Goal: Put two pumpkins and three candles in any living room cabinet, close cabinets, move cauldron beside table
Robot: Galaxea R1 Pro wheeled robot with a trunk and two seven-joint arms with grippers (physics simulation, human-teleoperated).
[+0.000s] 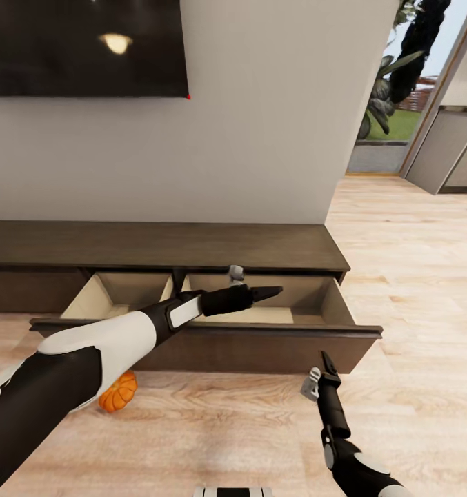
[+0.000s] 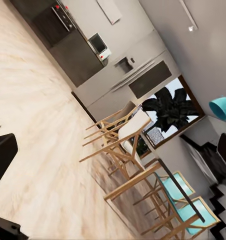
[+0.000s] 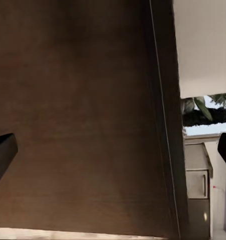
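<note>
While cabinet (image 1: 192,245) drawer gapes, one pumpkin (image 1: 118,392) on floor.

**Both arms forward, both grippers empty**

The left arm stretches forward and rightward, nearly level, its left gripper (image 1: 271,292) empty, jaw state unclear. The right arm points upward-forward, lower; the right gripper (image 1: 328,364) holds nothing, its fingers (image 3: 2,155) spread apart.

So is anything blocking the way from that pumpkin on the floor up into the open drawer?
Partly. The pumpkin lies on the floor below the open drawer's front panel, and the left arm stretches across above it. The drawer itself is open on top.
</note>
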